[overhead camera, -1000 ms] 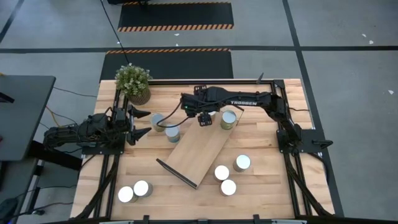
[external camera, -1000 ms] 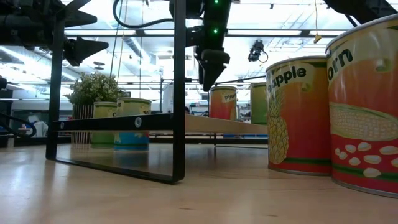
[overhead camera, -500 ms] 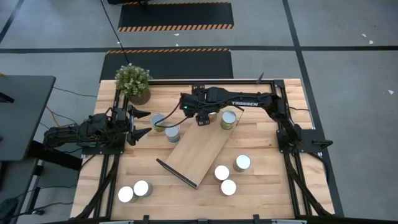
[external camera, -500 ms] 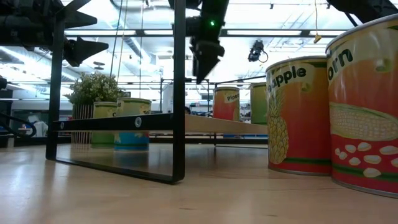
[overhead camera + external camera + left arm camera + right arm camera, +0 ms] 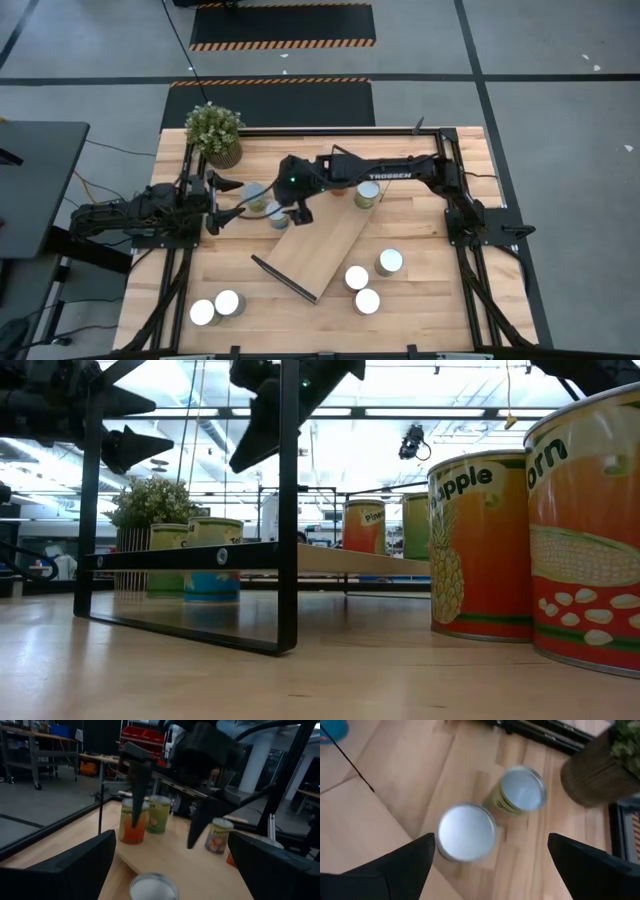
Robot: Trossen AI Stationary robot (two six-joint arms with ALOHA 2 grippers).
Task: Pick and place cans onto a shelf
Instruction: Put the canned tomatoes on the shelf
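Right gripper [image 5: 291, 213]: fingers spread, holding nothing, above the near can [image 5: 466, 832].
Can: beside the shelf [image 5: 322, 237]; it's probably rigid, slick metal.
Hold: mid-wall, squarely.
Left gripper [image 5: 228, 199]: spread, waiting nearby.

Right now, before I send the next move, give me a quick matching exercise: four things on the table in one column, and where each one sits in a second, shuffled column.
Things:
1. right claw
2. left claw
3. small green potted plant
4. pair of silver-topped cylindrical cans

Places:
A. far left corner of the table
B. near left corner of the table
C. open, above two cans beside the long light-wood shelf board
D. open, at the left edge, pointing at those cans

Pairs: 1-C, 2-D, 3-A, 4-B
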